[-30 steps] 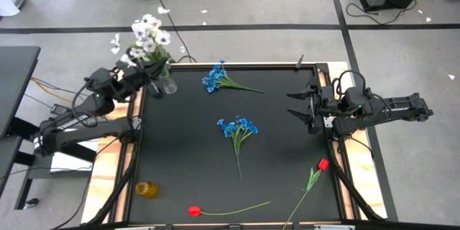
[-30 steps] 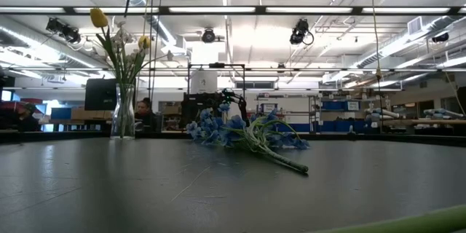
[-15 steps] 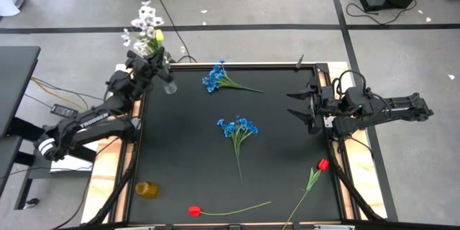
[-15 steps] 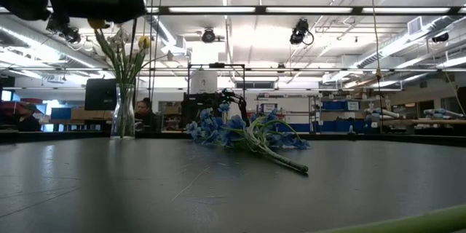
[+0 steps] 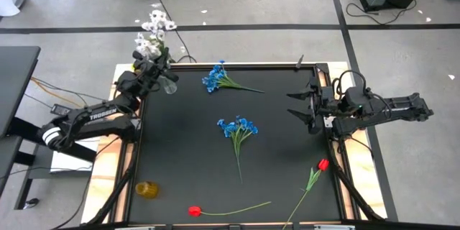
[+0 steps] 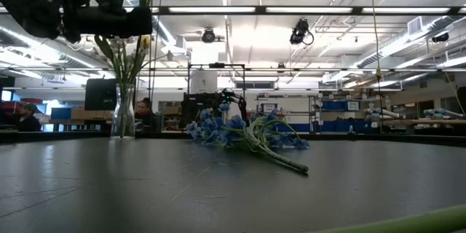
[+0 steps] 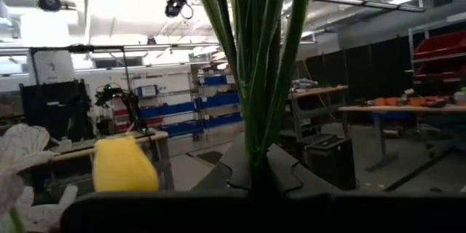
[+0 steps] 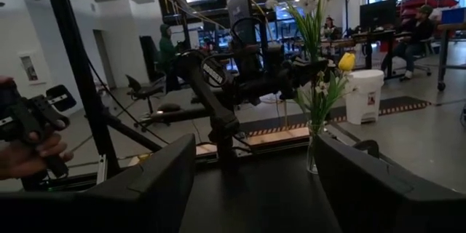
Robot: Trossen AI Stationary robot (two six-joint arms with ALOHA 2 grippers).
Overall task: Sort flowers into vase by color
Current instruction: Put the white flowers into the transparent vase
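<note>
A clear glass vase (image 5: 168, 83) stands at the table's far left corner; in the low view the vase (image 6: 122, 113) holds green stalks and a yellow tulip (image 7: 124, 164). My left gripper (image 5: 149, 72) hovers just above it, shut on a bunch of white flowers (image 5: 154, 31) whose blossoms stand above the fingers. Two blue flower clusters (image 5: 215, 77) (image 5: 237, 127) and two red tulips (image 5: 194, 210) (image 5: 323, 164) lie flat on the black table. My right gripper (image 5: 300, 107) waits open at the right edge, holding nothing. My left gripper pinches the white bunch's green stalks (image 7: 255, 142) between its two fingers, several stalks together. The fingers come roughly level from the table's left side and lie across the stalks. The bunch stands near upright, blossoms on top; the gripper hides the stalks' lower ends.
A small yellow jar (image 5: 146, 189) stands near the table's near left corner. Wooden rails (image 5: 126, 158) run along both sides of the black mat. Beyond the table a person's hand (image 8: 25, 149) shows, and people sit at desks farther off.
My left gripper has sunk and swung toward the table's far edge with the white bunch, ending over the vase. The bunch has turned more upright. My right arm has kept still.
</note>
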